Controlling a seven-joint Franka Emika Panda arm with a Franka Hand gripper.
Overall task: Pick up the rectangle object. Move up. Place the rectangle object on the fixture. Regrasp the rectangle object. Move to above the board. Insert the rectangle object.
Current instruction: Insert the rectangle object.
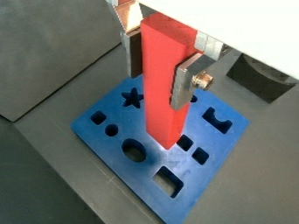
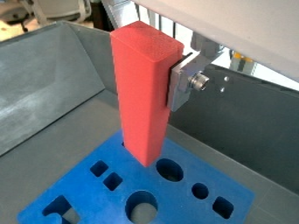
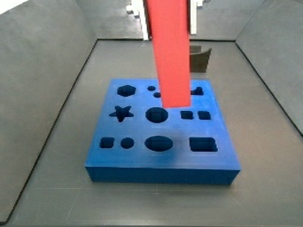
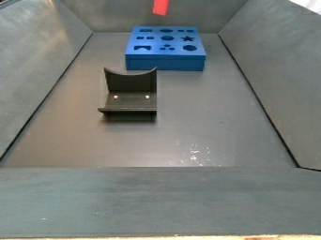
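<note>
1. The gripper [image 1: 176, 77] sits at the upper centre of both wrist views, its jaws clamped on the rectangle object [image 1: 163, 79] near that block's top. One silver finger [image 2: 183, 83] lies flat against the block's side; the opposite finger shows on the block's other side.

2. The rectangle object hangs upright over the board [image 1: 105, 131], its lower end near the holes in the middle of the board. In a side view the block [image 3: 169, 49] runs down from the top edge of the frame to about the board's [image 3: 154, 164] back rows. Whether its tip touches the board or hangs just above it, I cannot tell.

3. The fixture [image 4: 129, 94] stands empty at centre left of a side view, well apart from the board [image 4: 170, 47] at the top of that frame. Only the block's lower end [image 4: 160, 7] shows there, at the top edge.

4. Judgement: the step in hand is the insertion, with the regrasp apparently done.

5. To do it well:
   - Square the block's end to the matching cut-out before descending; a slight twist would catch an edge.
   - Keep the block plumb. The grip is high, so the free lower end can swing.
   - Lower slowly, and let go only once the block stands seated.

6. Risk: a neighbouring hole of similar size could be mistaken for the target.
</note>
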